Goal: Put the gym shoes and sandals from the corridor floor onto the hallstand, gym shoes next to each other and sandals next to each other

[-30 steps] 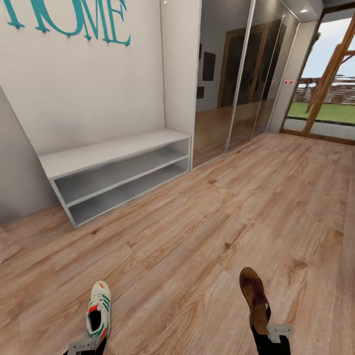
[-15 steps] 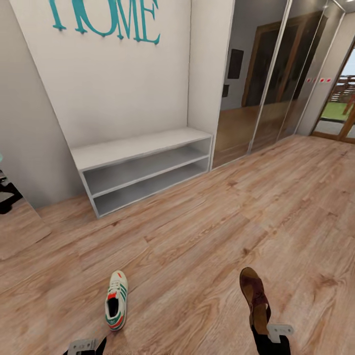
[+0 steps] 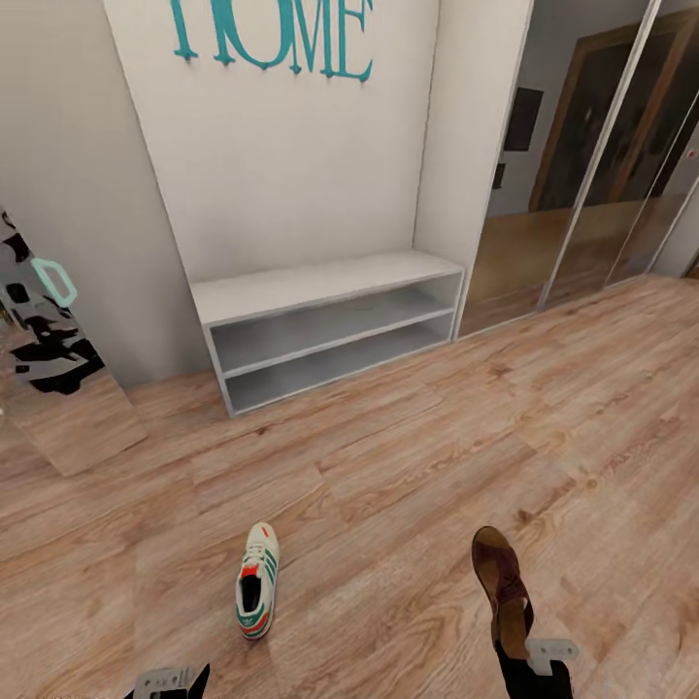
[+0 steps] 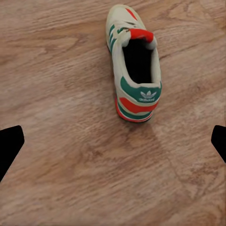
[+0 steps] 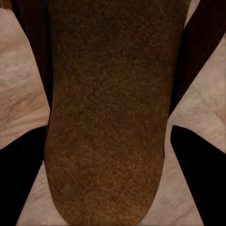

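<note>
A low pale two-level shelf unit (image 3: 325, 325) was seen standing against the white wall, beneath teal letters (image 3: 272, 34) fixed to that wall. No staggered wall shelves were seen above it. Both of its open shelves and its top were bare. To one side of it a mirrored wardrobe front (image 3: 582, 165) ran along the wall; at the other side a leaning mirror panel (image 3: 53, 369) rested on the floor.

The corridor floor (image 3: 408, 466) was laid in light brown wood planks with visible grain, and a broad stretch of it lay between the unit and the shoes.

One gym shoe (image 3: 256, 593) was seen lying upright on the floor, well apart from the unit, its long axis running roughly toward the unit with the toe ahead and the green-and-orange heel nearest the robot. In the left wrist view the shoe (image 4: 134, 63) lay beyond the left gripper (image 4: 113, 146), whose fingers were spread wide and touched nothing.

One sandal (image 3: 500, 582) was held off the floor by the right gripper (image 3: 532, 649), its long axis pointing forward, toe away from the robot. In the right wrist view its tan footbed (image 5: 108, 108) was clamped between the dark fingers (image 5: 23, 174).
</note>
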Robot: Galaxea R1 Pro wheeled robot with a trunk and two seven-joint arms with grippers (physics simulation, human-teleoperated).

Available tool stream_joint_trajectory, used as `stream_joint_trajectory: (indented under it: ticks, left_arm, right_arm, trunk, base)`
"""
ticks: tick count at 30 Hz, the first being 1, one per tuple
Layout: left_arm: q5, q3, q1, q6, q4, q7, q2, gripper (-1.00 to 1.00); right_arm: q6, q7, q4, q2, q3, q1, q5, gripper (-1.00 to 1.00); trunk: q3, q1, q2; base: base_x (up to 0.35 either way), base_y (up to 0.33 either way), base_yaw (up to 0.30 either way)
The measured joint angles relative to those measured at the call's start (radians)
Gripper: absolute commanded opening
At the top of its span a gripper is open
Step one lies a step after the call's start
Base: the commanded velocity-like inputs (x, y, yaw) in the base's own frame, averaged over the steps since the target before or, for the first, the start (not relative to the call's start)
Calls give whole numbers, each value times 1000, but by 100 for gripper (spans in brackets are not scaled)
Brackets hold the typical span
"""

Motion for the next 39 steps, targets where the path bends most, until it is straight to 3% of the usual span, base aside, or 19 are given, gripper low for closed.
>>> stream_joint_trajectory:
  ticks: [13,16,17,18,20,25,27,32,39]
  left_arm:
    - [2,4,0,1,-1,0,1,100]
    - [1,5,-6,3,-1,2,2,100]
    - [2,5,-7,5,-1,3,2,100]
    - [2,5,-10,8,-1,7,2,100]
    - [2,2,-16,13,-1,30,2,100]
    - [-1,-4,-59,19,-1,67,-2,100]
    - [-3,-9,-100,25,0,76,-3,100]
    - [-8,-13,-154,92,0,80,-3,100]
    - [-12,-17,-150,125,-4,82,0,100]
  right_arm:
    - [2,1,-26,0,-1,0,2,-100]
    - [43,1,-228,-1,-4,-1,2,-100]
    - [59,1,-249,-1,-3,-1,3,-100]
    - [101,1,-306,-1,-3,-1,2,-100]
    - [268,1,-489,-1,-5,-1,1,-100]
    - [406,1,-638,-1,-7,-1,0,-100]
    - [450,4,-715,-1,-7,-2,-1,-100]
    - [473,8,-768,-3,-5,-1,1,-100]
    - [473,8,-749,-10,-5,0,4,-100]
  trunk:
    - [-4,0,0]
    - [-4,0,0]
    - [-5,0,0]
    - [-4,0,0]
    - [-4,0,0]
    - [-4,0,0]
    - [-4,0,0]
    - [-5,0,0]
    - [-5,0,0]
  base:
    - [111,-66,152]
    - [2,-1,4]
    - [1,-1,2]
    - [1,0,1]
    - [0,0,0]
    - [0,0,0]
    - [0,0,0]
    - [0,0,0]
    - [0,0,0]
